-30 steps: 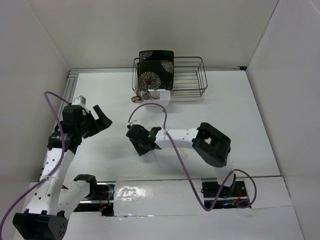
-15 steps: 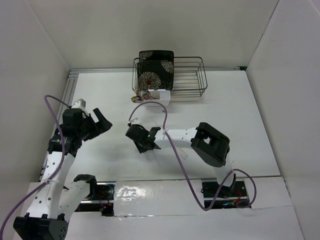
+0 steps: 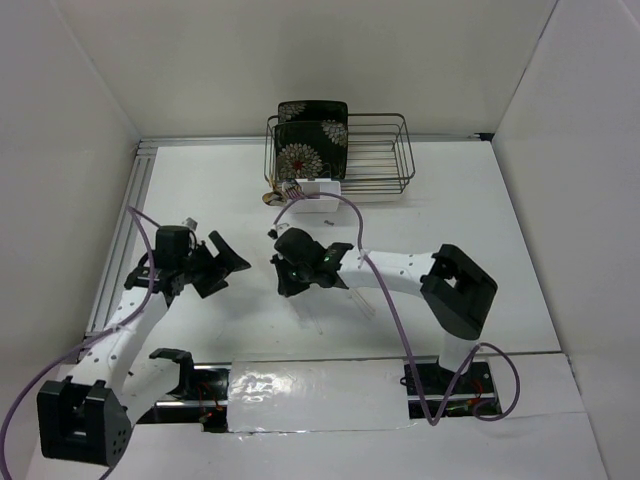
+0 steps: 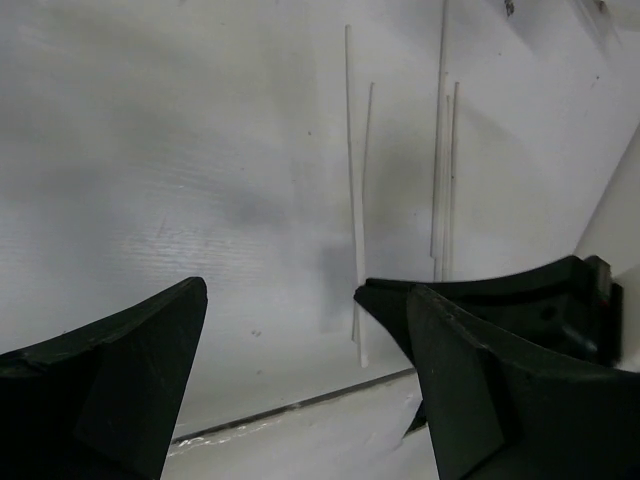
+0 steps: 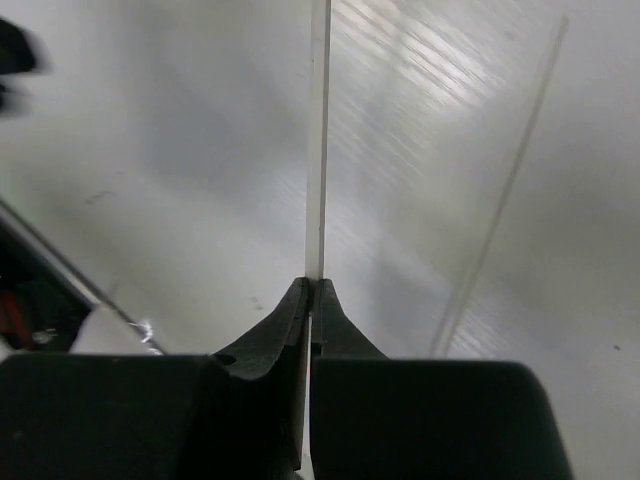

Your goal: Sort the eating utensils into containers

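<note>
My right gripper (image 3: 285,282) is shut on one pale chopstick (image 5: 318,150), which sticks straight out past the fingertips (image 5: 300,300) above the white table. A second chopstick (image 5: 510,190) lies on the table to its right. My left gripper (image 3: 228,272) is open and empty, just left of the right gripper. In the left wrist view its gripper (image 4: 300,300) faces several loose chopsticks (image 4: 352,190) lying on the table. The small white tub (image 3: 320,193) stands in front of the wire rack, with silver utensils (image 3: 280,192) at its left end.
A dark wire rack (image 3: 375,160) holding black floral plates (image 3: 310,145) stands at the back centre. White walls enclose the table on three sides. The right arm's black link (image 4: 520,300) shows at the right of the left wrist view.
My left gripper has swung right and nearer, toward the table's middle. My right gripper has shifted a little right and away, newly shut, and its elbow has swung right.
</note>
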### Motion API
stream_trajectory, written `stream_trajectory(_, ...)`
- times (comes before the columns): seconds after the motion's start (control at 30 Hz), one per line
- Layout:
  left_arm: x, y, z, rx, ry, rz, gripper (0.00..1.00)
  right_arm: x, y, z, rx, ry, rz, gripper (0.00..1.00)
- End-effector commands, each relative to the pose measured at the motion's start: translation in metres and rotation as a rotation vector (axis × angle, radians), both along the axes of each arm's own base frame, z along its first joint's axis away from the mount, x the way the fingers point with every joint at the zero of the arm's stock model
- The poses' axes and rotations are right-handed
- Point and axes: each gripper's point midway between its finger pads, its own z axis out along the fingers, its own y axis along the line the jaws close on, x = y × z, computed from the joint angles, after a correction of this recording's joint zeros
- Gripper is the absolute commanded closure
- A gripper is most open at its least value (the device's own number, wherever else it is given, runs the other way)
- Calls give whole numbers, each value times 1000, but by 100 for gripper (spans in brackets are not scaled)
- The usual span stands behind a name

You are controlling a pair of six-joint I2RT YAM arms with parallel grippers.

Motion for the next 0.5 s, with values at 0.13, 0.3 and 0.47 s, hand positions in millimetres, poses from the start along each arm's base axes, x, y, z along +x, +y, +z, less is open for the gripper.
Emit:
stream_trajectory(0.13,30,-37,21,-120,-99,-85,9,0,45,83,266,-36,55,100)
stream_trajectory(0.3,42,-45,23,-103,-88,-93,13,-4,48,108,347,-54,77,100)
stream_trajectory(0.47,48,-54,34,-130,-126,-114,28,-7,50,124,390,-75,105,100)
